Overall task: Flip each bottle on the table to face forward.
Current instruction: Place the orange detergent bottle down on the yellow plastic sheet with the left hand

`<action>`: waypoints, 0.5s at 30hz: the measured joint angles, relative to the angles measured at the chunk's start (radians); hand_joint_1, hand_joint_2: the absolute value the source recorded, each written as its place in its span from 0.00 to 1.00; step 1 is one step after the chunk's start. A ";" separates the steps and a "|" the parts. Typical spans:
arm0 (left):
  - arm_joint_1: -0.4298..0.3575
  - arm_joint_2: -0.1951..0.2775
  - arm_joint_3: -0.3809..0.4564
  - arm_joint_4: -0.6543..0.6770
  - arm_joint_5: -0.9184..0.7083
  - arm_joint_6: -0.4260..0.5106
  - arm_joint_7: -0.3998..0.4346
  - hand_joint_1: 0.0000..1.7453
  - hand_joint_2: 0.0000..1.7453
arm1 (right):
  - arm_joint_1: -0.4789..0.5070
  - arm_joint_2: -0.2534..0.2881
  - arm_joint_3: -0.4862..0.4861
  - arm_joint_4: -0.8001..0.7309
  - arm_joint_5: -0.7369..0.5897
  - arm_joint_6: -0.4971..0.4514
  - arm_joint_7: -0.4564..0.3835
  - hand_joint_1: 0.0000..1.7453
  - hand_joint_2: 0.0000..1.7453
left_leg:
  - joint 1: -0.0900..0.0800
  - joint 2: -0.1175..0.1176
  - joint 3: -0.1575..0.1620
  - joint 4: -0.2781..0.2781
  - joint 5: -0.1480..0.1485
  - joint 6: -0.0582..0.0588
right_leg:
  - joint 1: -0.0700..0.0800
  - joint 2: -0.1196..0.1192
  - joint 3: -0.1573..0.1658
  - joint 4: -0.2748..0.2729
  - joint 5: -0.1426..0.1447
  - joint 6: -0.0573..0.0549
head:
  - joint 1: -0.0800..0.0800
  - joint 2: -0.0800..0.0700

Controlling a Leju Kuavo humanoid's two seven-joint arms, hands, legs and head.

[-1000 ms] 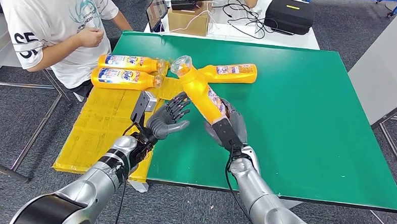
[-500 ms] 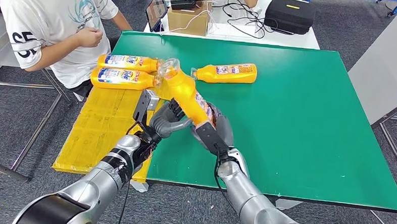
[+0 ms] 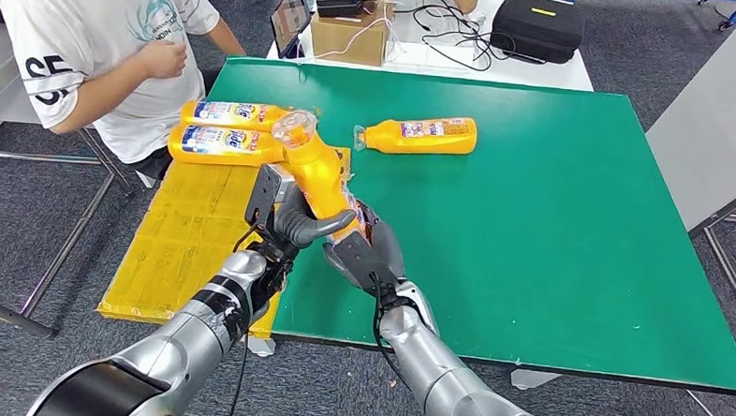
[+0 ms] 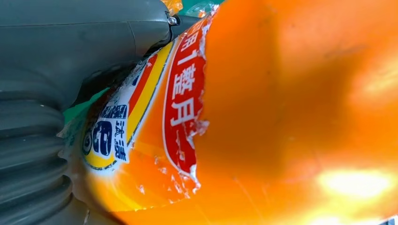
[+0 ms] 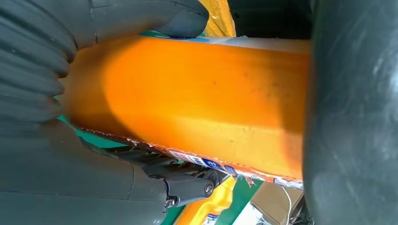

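An orange bottle (image 3: 321, 173) with a clear cap is held tilted above the table's near left edge, cap pointing away from me. My right hand (image 3: 367, 255) grips its lower end. My left hand (image 3: 298, 222) is open at its middle, thumb across the front. The left wrist view shows the bottle's torn label (image 4: 183, 108) pressed against the palm, and the right wrist view shows its plain orange side (image 5: 197, 98). Another orange bottle (image 3: 422, 134) lies on the green table (image 3: 551, 225), label up. Two more bottles (image 3: 232, 116) (image 3: 222, 144) lie side by side on the yellow mat (image 3: 185, 238).
A person in a white shirt (image 3: 100, 37) stands at the far left corner, close to the two bottles on the mat. A cardboard box (image 3: 350, 34), cables and a black case (image 3: 536, 26) sit on a white table beyond. A grey cabinet (image 3: 714, 129) stands at the right.
My right hand has carried the bottle leftward and toward me. My left hand, open with fingers spread before, is still open, now at the bottle's middle.
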 joint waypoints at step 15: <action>0.003 -0.003 -0.003 0.001 0.018 0.032 -0.007 1.00 1.00 | 0.003 -0.002 0.118 0.003 -0.130 -0.003 0.017 0.40 1.00 | 0.000 0.000 0.000 0.000 0.000 0.000 | 0.000 0.000 0.000 0.000 0.000 0.000 | 0.000 0.000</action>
